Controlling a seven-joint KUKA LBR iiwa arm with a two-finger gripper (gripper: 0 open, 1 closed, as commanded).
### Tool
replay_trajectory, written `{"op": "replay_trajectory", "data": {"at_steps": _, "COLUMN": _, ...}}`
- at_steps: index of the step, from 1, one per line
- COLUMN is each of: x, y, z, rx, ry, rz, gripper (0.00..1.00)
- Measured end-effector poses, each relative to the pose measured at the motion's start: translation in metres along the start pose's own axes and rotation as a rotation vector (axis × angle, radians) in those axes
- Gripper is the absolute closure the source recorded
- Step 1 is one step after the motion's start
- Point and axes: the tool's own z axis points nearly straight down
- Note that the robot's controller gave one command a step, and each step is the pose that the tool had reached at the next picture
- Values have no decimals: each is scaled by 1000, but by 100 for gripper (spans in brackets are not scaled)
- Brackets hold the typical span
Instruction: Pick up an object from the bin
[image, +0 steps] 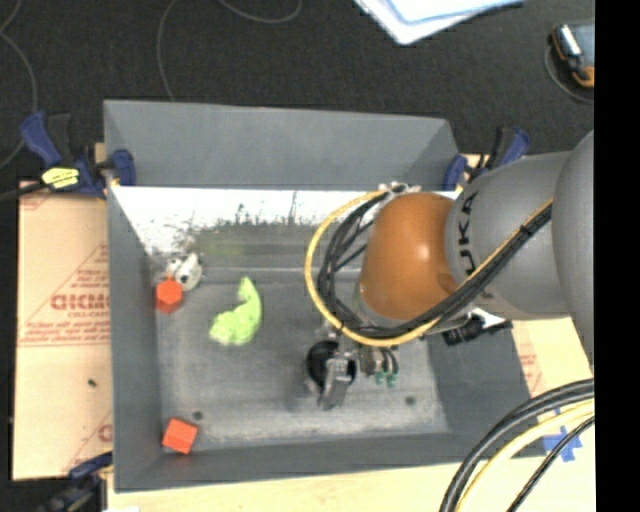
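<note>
My gripper (332, 380) hangs low over the bin floor, right of centre and towards the front wall, under the arm's orange cover. A small black rounded thing (320, 360) sits right against its left side; I cannot tell whether it is held or is part of the gripper. A crumpled light-green piece (237, 316) lies on the floor some way to the gripper's left, apart from it.
A small orange block (169, 294) lies by the left wall with a white-and-grey lump (185, 268) touching it behind. An orange cube (180, 436) sits in the front left corner. Bare floor stretches between the green piece and the gripper.
</note>
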Motion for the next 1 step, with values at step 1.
{"op": "replay_trajectory", "data": {"at_steps": 1, "x": 1, "y": 0, "z": -4, "rx": 1, "ry": 5, "rz": -1, "gripper": 100}}
